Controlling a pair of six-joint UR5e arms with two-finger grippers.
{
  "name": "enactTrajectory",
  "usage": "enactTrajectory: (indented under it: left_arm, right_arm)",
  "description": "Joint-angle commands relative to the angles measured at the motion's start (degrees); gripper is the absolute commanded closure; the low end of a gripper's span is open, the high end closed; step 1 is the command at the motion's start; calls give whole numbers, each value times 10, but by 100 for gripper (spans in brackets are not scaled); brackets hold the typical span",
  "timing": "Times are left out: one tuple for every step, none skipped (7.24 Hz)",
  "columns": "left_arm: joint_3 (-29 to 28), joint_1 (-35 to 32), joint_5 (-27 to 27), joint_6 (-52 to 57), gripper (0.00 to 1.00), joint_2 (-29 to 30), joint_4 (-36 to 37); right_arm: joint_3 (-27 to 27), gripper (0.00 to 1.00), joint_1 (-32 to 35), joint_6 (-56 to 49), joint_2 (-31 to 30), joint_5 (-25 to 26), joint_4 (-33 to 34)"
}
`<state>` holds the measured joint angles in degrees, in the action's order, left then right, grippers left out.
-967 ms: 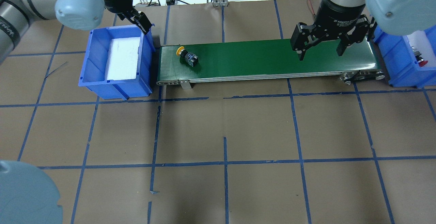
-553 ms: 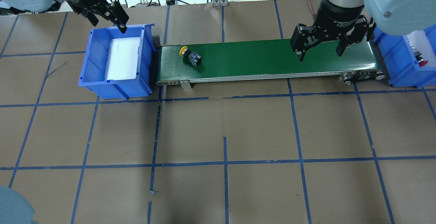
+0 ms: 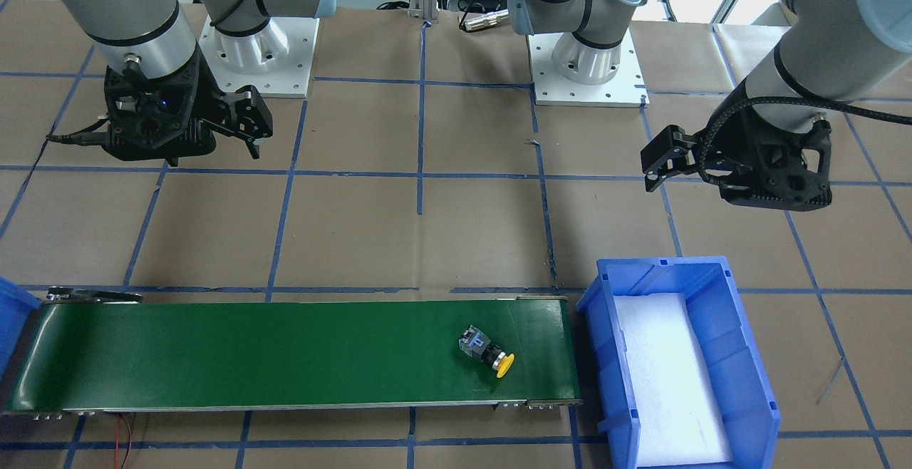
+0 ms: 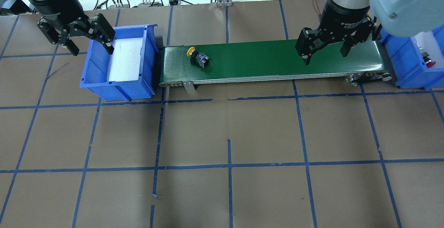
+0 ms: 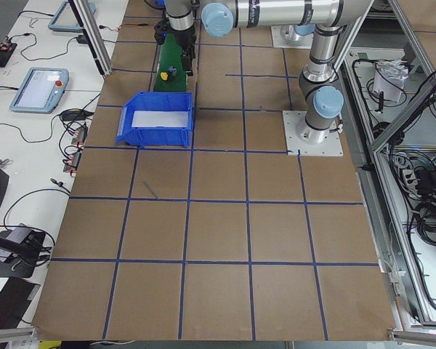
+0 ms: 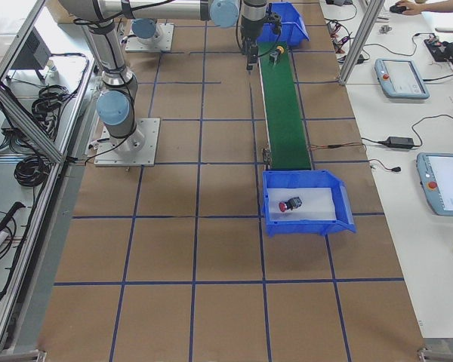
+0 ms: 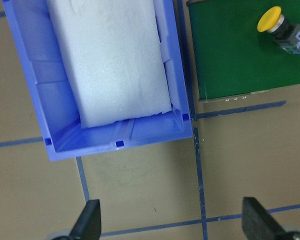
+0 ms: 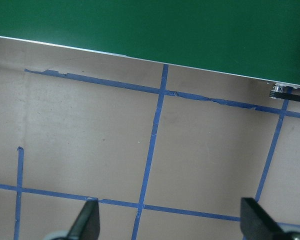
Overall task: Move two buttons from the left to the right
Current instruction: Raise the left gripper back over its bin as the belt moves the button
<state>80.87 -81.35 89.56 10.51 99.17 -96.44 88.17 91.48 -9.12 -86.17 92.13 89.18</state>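
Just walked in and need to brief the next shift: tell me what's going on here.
Two robot arms are passing push-buttons from the left blue bin to the right blue bin along a green conveyor belt. The red button lies in the right bin; the yellow button lies on its side near the belt's left end. The left bin holds only white foam. The left gripper, by that bin, and the right gripper, near the belt's right end, hang open, empty.

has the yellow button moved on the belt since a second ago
Yes. The yellow button has drifted slightly rightward along the green belt, farther from the left blue bin.
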Motion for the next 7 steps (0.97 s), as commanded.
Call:
enactTrajectory:
  left_arm:
    - [19,4,0,-4,0,1,65]
    - [19,2,-1,-4,0,-1,71]
    - [25,1,-1,-4,0,-5,95]
    - [35,1,-1,-5,0,-13,97]
    - [45,1,-1,-8,0,-25,96]
    - [53,1,0,-9,0,-34,96]
    - [43,-4,24,-9,0,-36,88]
  right_arm:
    - [2,0,0,-7,0,-4,0]
    - [1,0,0,-7,0,-4,0]
    - [1,0,0,-5,2,-4,0]
    - [2,0,-1,3,2,-3,2]
    - [1,0,-1,29,2,-2,14]
    - [1,0,-1,85,2,-5,16]
    - [1,0,-1,94,2,-5,15]
